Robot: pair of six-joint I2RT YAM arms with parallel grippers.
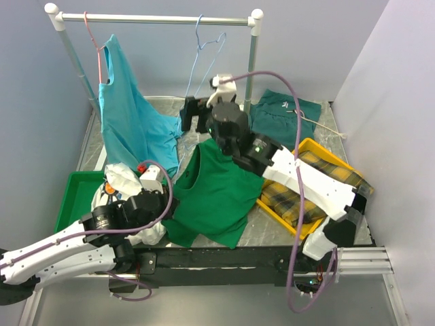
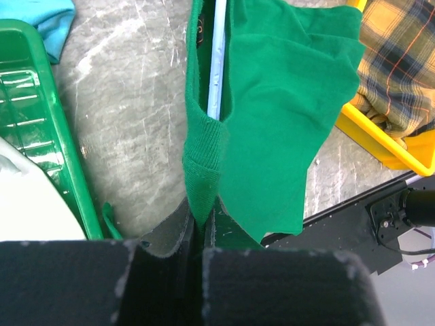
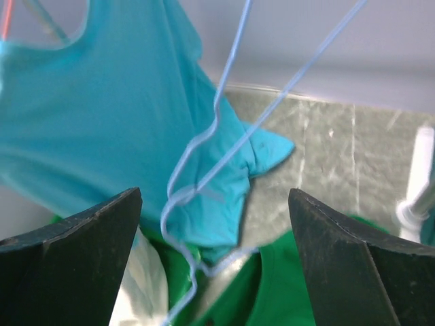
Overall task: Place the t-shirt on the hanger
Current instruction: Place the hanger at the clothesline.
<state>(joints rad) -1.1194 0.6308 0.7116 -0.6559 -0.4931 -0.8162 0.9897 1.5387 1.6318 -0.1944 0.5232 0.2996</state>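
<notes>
Black left claw [image 2: 202, 224], closed hard on the ribbed collar of the plain kelly-green cotton t-shirt [image 2: 285, 102]. Shirt itself rumpled on the grey marbled worktop [image 1: 268, 234], collar end lifted, a pale blue strip showing inside the neck opening. Behind the t-shirt, black right claw [image 3: 214, 197] up off the surface, fingers wide apart, nothing held. Thin light-blue wire hanger [image 3: 217, 102] seen between those fingers, touching neither, its hook over the metal rail [image 1: 156, 19] far behind the t-shirt. Left of and behind the t-shirt, a turquoise-blue shirt [image 1: 129, 115] on a pink wire hanger [image 1: 99, 51]. Just right of the t-shirt, a yellow plastic tray [image 1: 319, 146] of plaid cloth [image 1: 292, 197]. Just left of the t-shirt, a green plastic tray [image 1: 68, 197].
</notes>
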